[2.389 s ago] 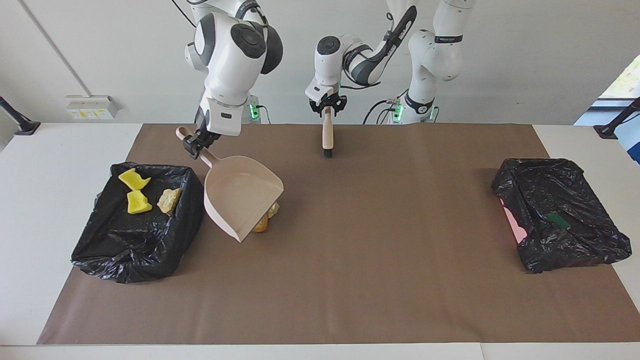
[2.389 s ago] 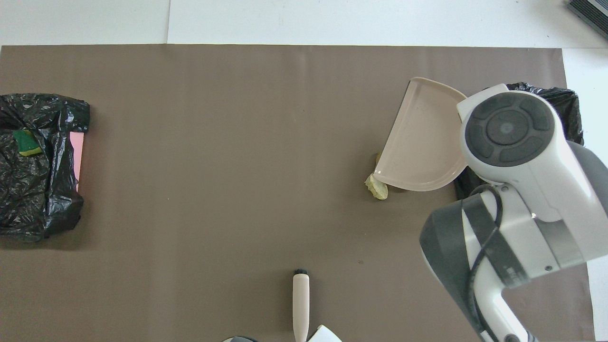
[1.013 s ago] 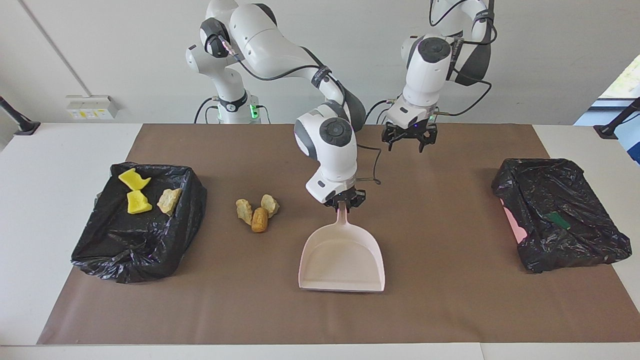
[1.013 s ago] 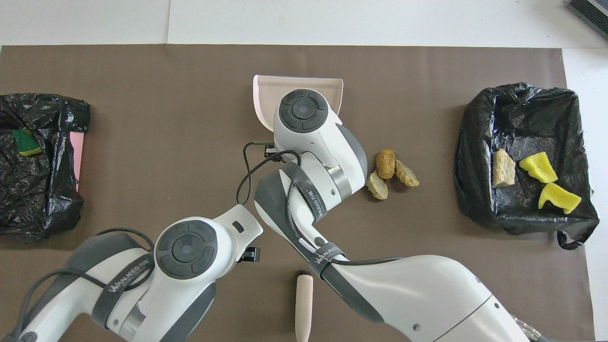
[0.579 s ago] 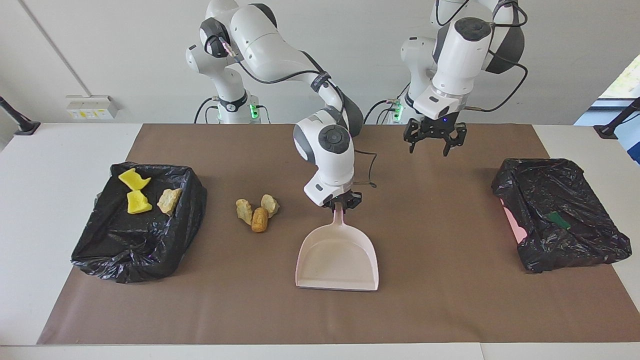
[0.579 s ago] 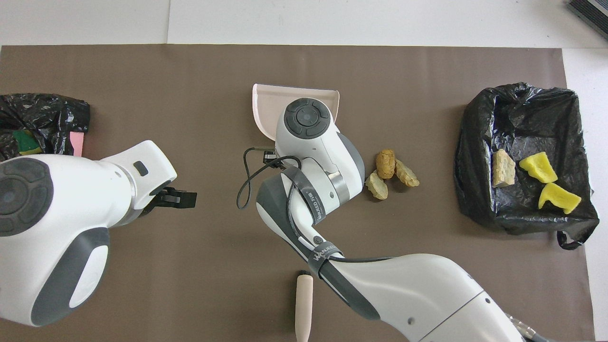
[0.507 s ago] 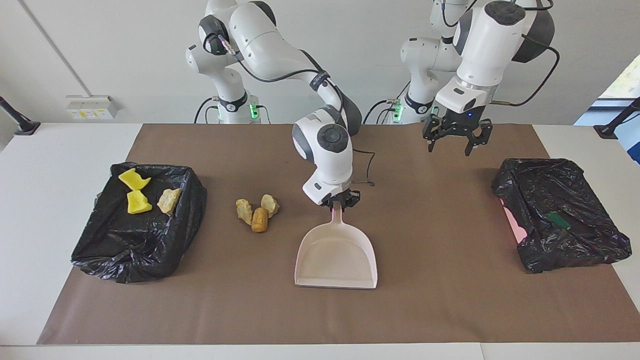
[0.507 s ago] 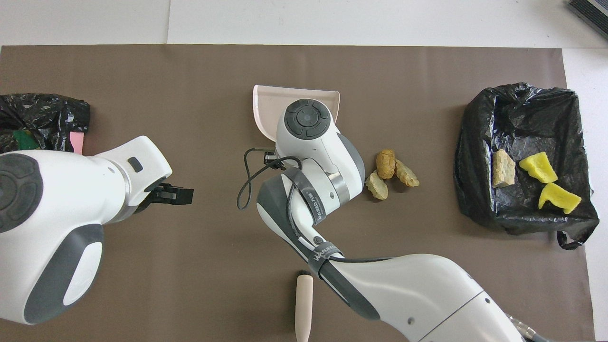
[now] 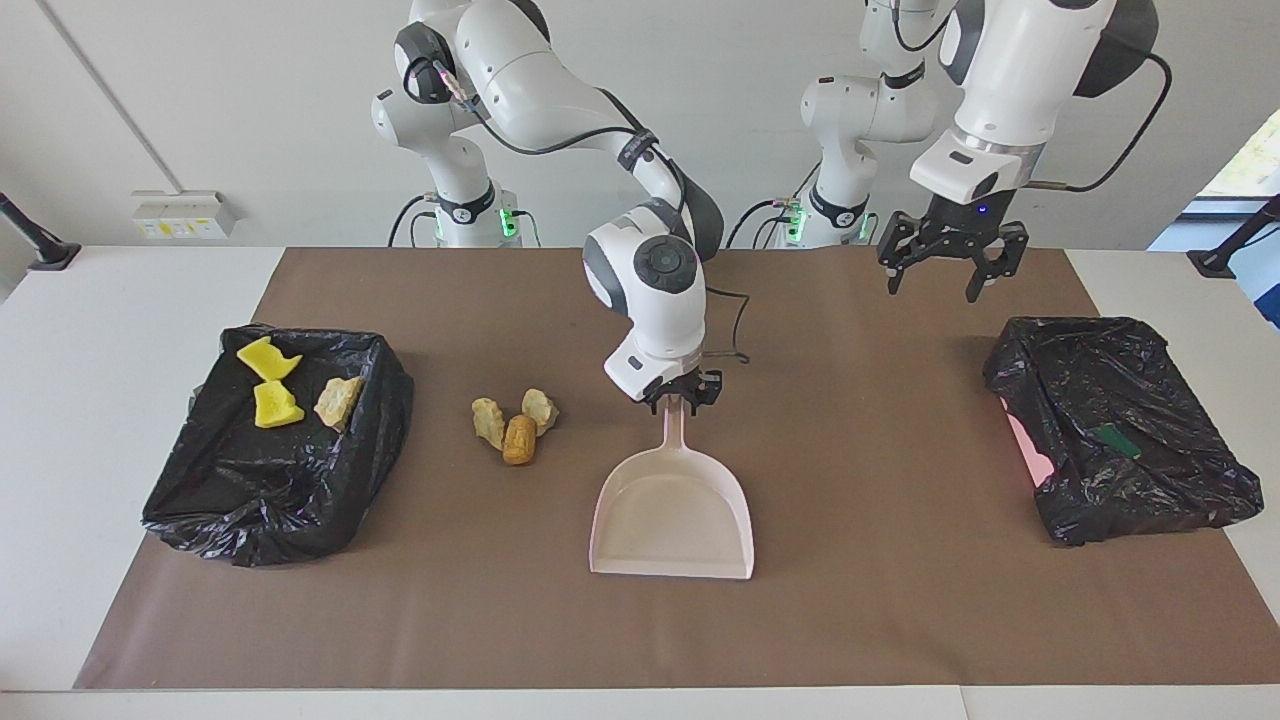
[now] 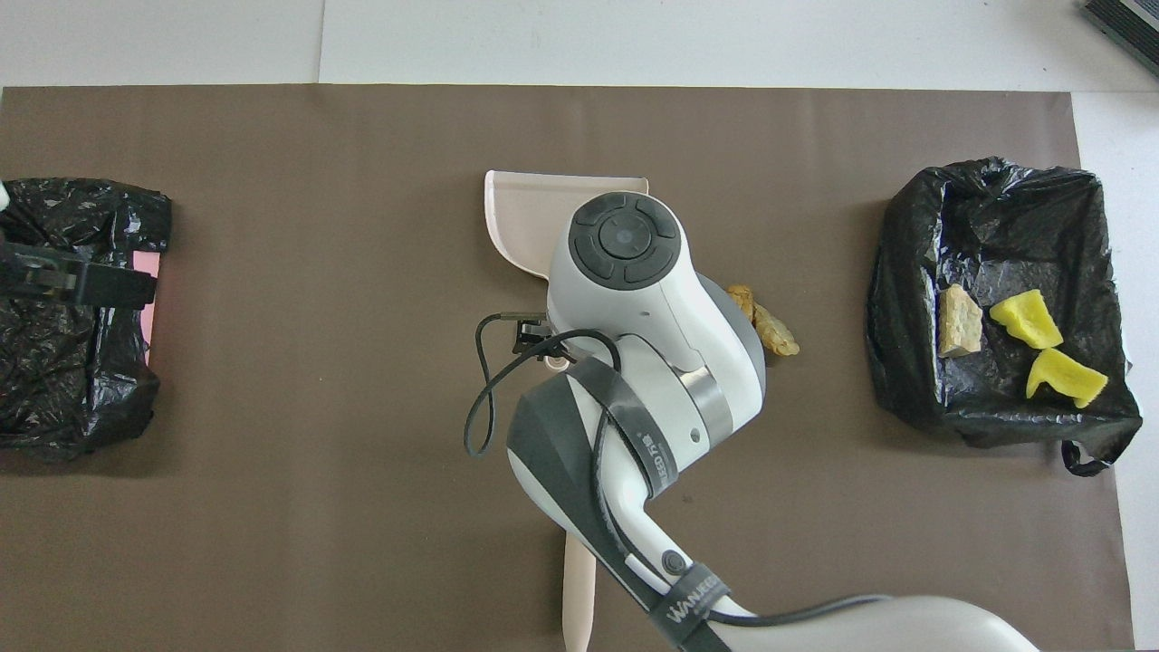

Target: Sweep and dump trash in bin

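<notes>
The pale pink dustpan (image 9: 671, 510) is taken as landmark, lying flat on the brown mat. The right gripper (image 9: 682, 395) is seen spread by its handle tip (not touching it). Three tan chunks (image 9: 514, 426) lie beside it toward the right arm's end; three more scraps (image 9: 285, 390) sit in the black-lined bin (image 9: 270, 500) farther that way. The left gripper (image 9: 945, 262) hangs spread, well apart.

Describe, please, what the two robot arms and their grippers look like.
Both arms have glossy white rounded shells with dark grey joint caps and black cables along them. The right gripper and the left gripper are small, black and two-fingered. Green lights glow at both bases.
</notes>
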`<state>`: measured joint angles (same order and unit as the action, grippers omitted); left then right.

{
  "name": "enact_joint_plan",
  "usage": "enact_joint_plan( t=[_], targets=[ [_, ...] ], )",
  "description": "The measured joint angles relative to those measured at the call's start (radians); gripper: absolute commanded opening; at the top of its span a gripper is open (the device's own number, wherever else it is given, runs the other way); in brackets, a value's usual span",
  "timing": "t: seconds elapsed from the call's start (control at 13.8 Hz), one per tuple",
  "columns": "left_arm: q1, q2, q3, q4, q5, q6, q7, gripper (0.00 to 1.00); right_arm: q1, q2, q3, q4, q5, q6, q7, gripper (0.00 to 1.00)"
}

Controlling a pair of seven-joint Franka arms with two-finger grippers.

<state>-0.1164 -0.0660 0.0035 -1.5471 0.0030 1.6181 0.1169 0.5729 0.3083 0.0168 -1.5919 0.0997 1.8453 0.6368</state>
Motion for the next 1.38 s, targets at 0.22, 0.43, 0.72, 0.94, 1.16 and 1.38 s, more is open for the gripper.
enact_joint_plan(
  t=[0.22,0.43,0.72,0.94,1.16,1.38],
  targets=[
    [0.013,0.025,-0.002,0.034,-0.003,-0.014,0.024,1.00,0.042,-0.185,0.002,-0.238,0.043,0.005,0.001,1.00],
    [0.013,0.028,-0.005,0.038,-0.004,-0.031,0.025,1.00,0.127,-0.314,0.004,-0.469,0.118,0.103,0.028,1.00],
    [0.013,0.030,-0.005,0.046,-0.004,-0.067,0.026,1.00,0.243,-0.439,0.005,-0.677,0.167,0.168,0.119,1.00],
    [0.013,0.029,-0.006,0.050,-0.004,-0.071,0.026,1.00,0.342,-0.452,0.007,-0.765,0.197,0.253,0.209,1.00],
    [0.013,0.029,-0.007,0.050,-0.004,-0.084,0.026,1.00,0.394,-0.447,0.007,-0.850,0.209,0.328,0.238,1.00],
    [0.013,0.029,-0.021,0.050,-0.004,-0.085,0.025,1.00,0.408,-0.447,0.007,-0.879,0.235,0.341,0.249,1.00]
  ],
)
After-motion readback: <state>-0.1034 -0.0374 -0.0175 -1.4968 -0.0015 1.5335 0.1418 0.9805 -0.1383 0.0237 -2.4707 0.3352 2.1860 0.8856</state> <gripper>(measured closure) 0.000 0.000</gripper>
